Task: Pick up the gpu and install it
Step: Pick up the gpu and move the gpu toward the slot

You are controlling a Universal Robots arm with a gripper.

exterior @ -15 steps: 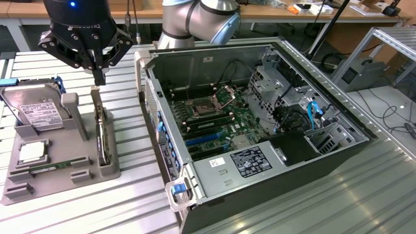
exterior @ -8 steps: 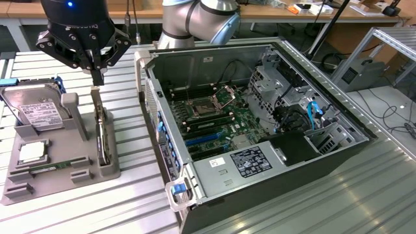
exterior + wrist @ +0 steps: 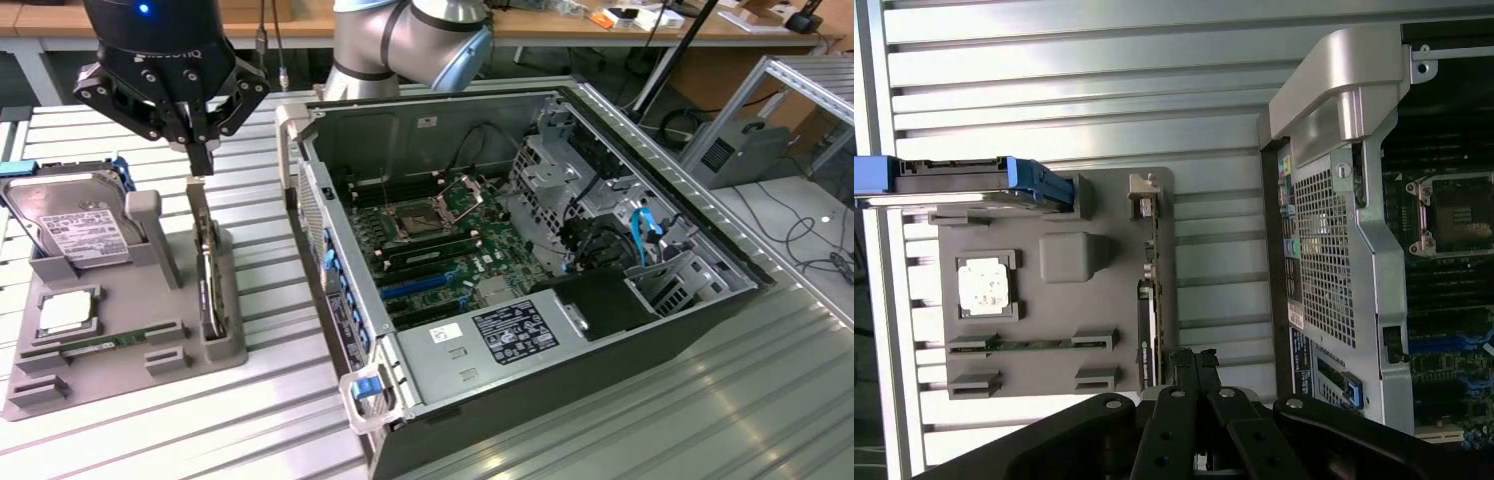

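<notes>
**Jaws pressed together over the standing gpu**

In the exterior view, the gpu (image 3: 210, 280) stands on its long edge in a slot along the side of the grey holder tray (image 3: 120, 385) that faces the open computer case (image 3: 320, 200). The gripper (image 3: 198, 165) hangs high above the card's nearer half. Its jaws are pressed together and I see nothing between them. The tips sit well above the card, clear of it.

The card looks light and stiff, but I'd call it fragile: a bare board, thin, with nothing to squeeze but its edges. The upper edge near the metal bracket seems the safest hold, and a pinch across the faces might slip. On the tray's other side sit the hard drive (image 3: 74, 225) and a small silver chip (image 3: 64, 312), well apart from the card.

In the wrist view, the gripper (image 3: 1194, 365) shows its jaws closed into one narrow stem near the end of the gpu (image 3: 1147, 300). The card runs along the edge of the tray (image 3: 1054, 320). Bare ribbed table lies between that edge and the case (image 3: 1334, 200), so there is room to lift straight up. The case's rim and rear panel are the nearest hard edges.
</notes>
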